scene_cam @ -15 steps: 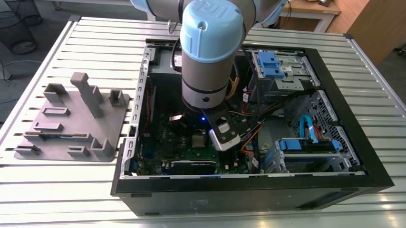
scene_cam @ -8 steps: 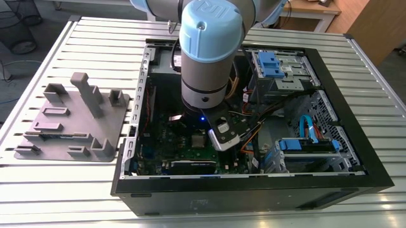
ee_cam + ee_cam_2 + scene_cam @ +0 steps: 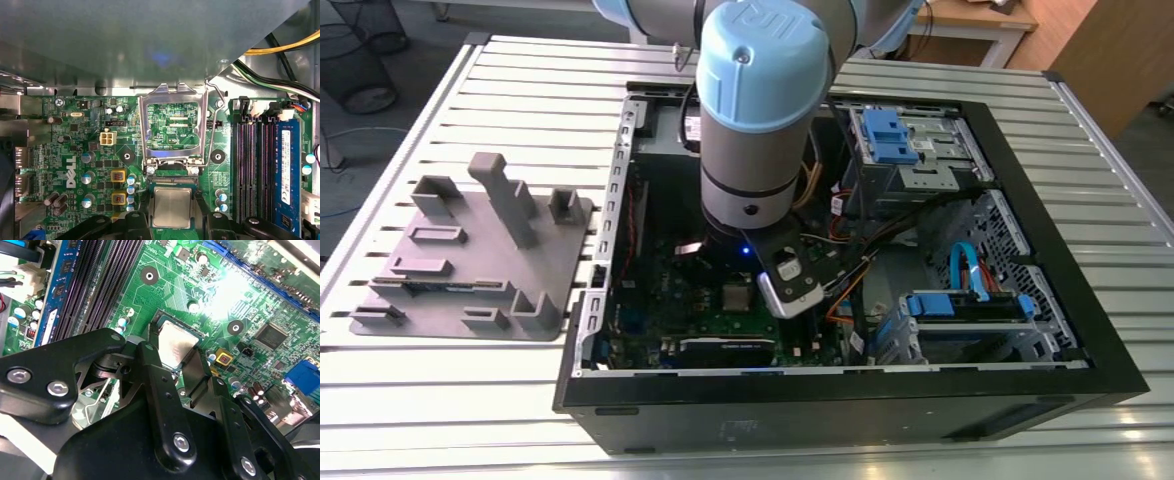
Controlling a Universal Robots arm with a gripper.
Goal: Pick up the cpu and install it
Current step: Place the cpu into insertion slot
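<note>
at the socket: the cpu lies square over the socket seat on the motherboard, shiny top up, just beside the hinge of the socket frame; whether it is fully seated or a shade above the seat cannot be told.
gripper: the gripper reaches down inside the computer case; its black fingers stand against two opposite edges of the cpu, clamped on it as far as both wrist views show.
reason for the hold: judged, an edge grip leaves the metal top and the underside contacts untouched and holds the chip level and square to the seat.
socket frame: raised and hollow, tipped back from the seat with its wire lever alongside; judged, open so that the chip has a free way down.
surroundings: memory slots run near the socket on one side, apart from the fingers.
tray: the grey plastic tray rests on the slatted table, at the exterior view's left of the case, well apart from the arm.
task standing: judged, pick-up done and chip at its place of install; frame not yet closed over it.
</note>
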